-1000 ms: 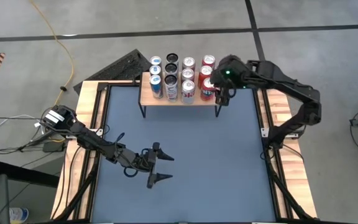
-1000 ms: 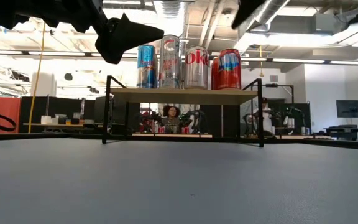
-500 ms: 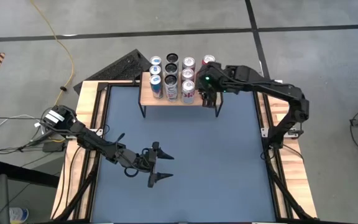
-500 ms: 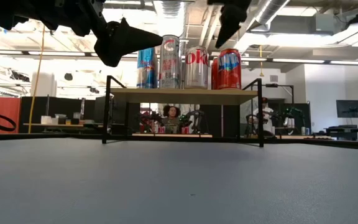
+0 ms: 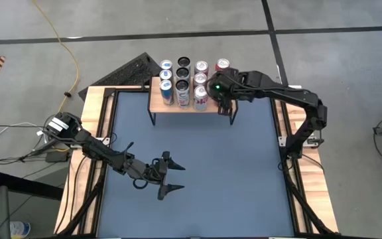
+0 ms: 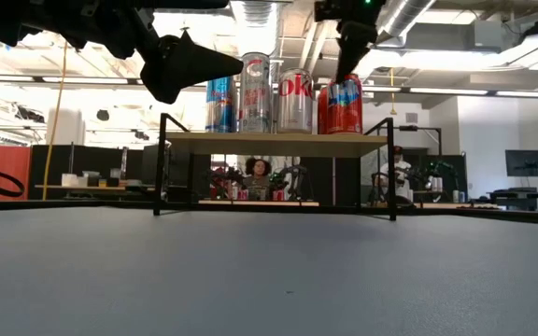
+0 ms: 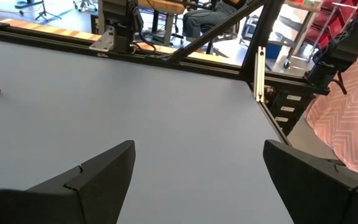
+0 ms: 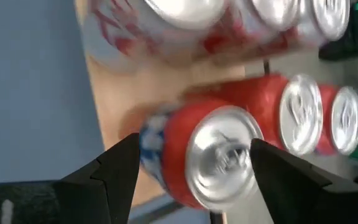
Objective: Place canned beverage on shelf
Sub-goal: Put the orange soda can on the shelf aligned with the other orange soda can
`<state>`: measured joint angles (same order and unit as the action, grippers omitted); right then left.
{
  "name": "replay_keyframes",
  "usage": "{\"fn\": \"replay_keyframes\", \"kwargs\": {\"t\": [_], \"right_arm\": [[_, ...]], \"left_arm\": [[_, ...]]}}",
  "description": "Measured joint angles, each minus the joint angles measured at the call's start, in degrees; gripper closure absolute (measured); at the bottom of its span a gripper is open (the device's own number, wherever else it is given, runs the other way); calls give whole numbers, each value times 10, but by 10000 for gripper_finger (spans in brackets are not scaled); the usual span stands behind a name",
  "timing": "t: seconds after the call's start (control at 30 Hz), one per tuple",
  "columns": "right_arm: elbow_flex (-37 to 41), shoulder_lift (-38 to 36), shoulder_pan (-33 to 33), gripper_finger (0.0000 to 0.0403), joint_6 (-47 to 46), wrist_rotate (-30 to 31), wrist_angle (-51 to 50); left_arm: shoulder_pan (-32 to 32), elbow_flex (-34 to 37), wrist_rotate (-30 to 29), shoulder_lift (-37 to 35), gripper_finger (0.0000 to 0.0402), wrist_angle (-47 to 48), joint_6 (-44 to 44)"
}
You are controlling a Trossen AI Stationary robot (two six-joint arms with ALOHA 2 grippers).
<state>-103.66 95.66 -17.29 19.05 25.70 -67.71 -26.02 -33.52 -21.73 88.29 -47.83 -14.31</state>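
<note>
At the far edge of the bench [image 5: 191,166] stands the shelf [image 5: 156,104], a low rack with a light wooden top on thin black legs, carrying rows of upright cans. Silver and blue cans [image 5: 166,91] occupy the left end, silver cans with red lettering [image 6: 296,100] the middle, and red cans the right end. The right gripper [image 5: 221,99] is positioned directly over the right end of the shelf, pointing down. Its wrist view shows the two dark fingers [image 8: 120,168] spread, one on either side of the silver top of a red can [image 8: 219,155] standing at the near right corner of the shelf; whether the fingers touch the can cannot be determined. In the low view the same red can [image 6: 344,105] stands on the wooden top with the gripper just above it. More red cans [image 8: 303,112] stand behind it in the same column. The left gripper [image 5: 171,178] hangs over the near middle of the bench, well apart from the shelf, with its fingers [image 7: 104,171] spread wide and nothing between them. Beyond the bench, under the shelf in the low view, a seated person [image 6: 258,175] is visible in the room behind.
</note>
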Motion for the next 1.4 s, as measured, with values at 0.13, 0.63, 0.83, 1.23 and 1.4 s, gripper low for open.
{"fn": "replay_keyframes", "kwargs": {"t": [0.13,0.63,0.83,1.23,1.4], "right_arm": [[0,0,-6,113,-14,-1,-25],[-2,-2,46,113,55,-24,-72],[-2,-1,62,113,65,-4,-87],[1,-37,95,113,22,35,-69],[2,-67,119,113,-72,28,-74]], "left_arm": [[0,0,0,0,58,0,0],[0,0,-1,0,58,0,-1],[0,0,-2,0,58,-1,-1],[1,0,-2,0,58,-1,1],[2,0,-2,0,58,-1,2]]}}
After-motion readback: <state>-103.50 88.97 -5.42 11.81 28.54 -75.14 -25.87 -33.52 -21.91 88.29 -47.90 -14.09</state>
